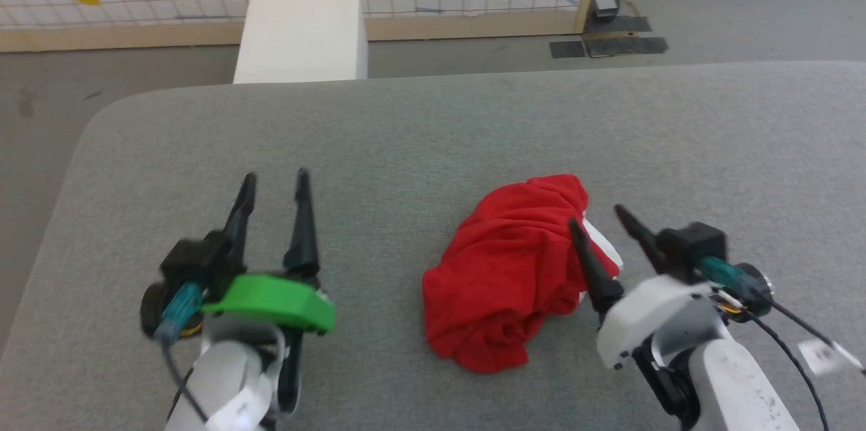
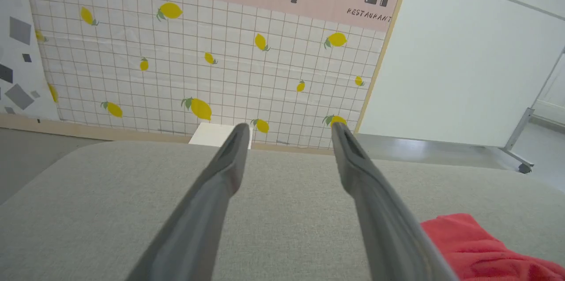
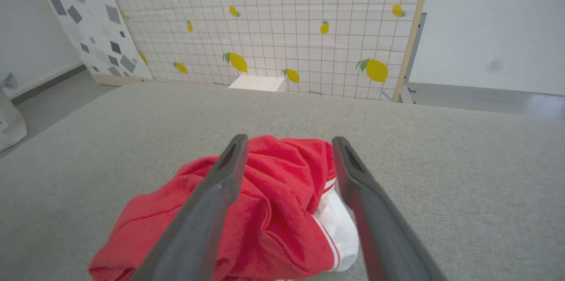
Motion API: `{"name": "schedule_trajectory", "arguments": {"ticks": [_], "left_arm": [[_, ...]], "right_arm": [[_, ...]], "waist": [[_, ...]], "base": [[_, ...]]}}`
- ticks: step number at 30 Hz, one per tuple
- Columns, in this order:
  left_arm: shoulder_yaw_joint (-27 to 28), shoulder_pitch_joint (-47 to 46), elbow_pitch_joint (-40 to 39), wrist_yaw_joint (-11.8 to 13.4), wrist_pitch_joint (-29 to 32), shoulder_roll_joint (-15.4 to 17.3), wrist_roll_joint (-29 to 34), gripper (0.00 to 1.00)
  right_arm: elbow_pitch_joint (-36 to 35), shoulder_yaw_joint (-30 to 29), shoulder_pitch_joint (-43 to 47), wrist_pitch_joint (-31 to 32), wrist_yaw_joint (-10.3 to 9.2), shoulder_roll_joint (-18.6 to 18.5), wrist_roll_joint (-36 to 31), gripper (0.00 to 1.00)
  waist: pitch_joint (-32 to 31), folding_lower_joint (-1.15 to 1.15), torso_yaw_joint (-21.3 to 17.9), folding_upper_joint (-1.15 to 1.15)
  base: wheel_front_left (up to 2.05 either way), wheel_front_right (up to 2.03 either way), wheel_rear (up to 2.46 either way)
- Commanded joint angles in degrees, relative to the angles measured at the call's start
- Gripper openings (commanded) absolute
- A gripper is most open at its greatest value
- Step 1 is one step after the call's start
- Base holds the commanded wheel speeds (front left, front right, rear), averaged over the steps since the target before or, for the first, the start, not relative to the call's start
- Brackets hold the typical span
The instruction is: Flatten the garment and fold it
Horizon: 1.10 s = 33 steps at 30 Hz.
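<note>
— Long dark fingers of the left gripper are seen at the lower left of the head view, spread wide with nothing between them, over the bare grey felt-like tabletop. Same deal for the right gripper at the lower right: jaws parted wide, nothing pinched, tips poised at the edge of the bright red soft T-shirt.

— Yep, and the shirt is bunched into a lumpy heap just right of centre, low in the frame. Deep wrinkles all over, and a bit of white sleeve with striped trim is poking out on the right. No flat outline can be made out.

— So flattening hasn't been started, it'd be guessed?

— Pretty much. The first grab is judged to be the step in hand. Two separate edges would need to be found, pinched thinly and pulled apart. The fabric looks limp and thin, so extra layers could get caught. The left gripper would have to be brought across, since it's well apart from the cloth.
</note>
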Motion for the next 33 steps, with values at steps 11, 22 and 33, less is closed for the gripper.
{"name": "schedule_trajectory", "arguments": {"ticks": [11, 22, 33], "left_arm": [[8.49, 8.38, -4.60, -2.96, -0.21, -3.85, 5.00, 1.00], [10.66, 8.48, -4.35, -4.87, -0.21, -4.99, 6.38, 1.00], [9.34, 8.63, -3.54, -5.29, -0.21, -5.10, 5.76, 1.00]], "right_arm": [[4.62, -0.41, -5.27, 28.59, -0.09, -0.07, -2.46, 0.00], [-5.38, -15.77, -3.52, 10.78, -0.09, -0.07, -2.35, 0.00], [-1.10, -31.65, 9.31, 26.50, -0.09, -0.07, -4.83, 1.00]], "waist": [[0.37, 0.00, 4.11, 0.00], [-0.31, 0.00, 2.87, 0.00], [-1.00, 0.00, 0.43, 0.00]], "base": [[0.00, 0.00, 0.00], [0.00, 0.00, 0.00], [0.00, 0.00, 0.00]]}}
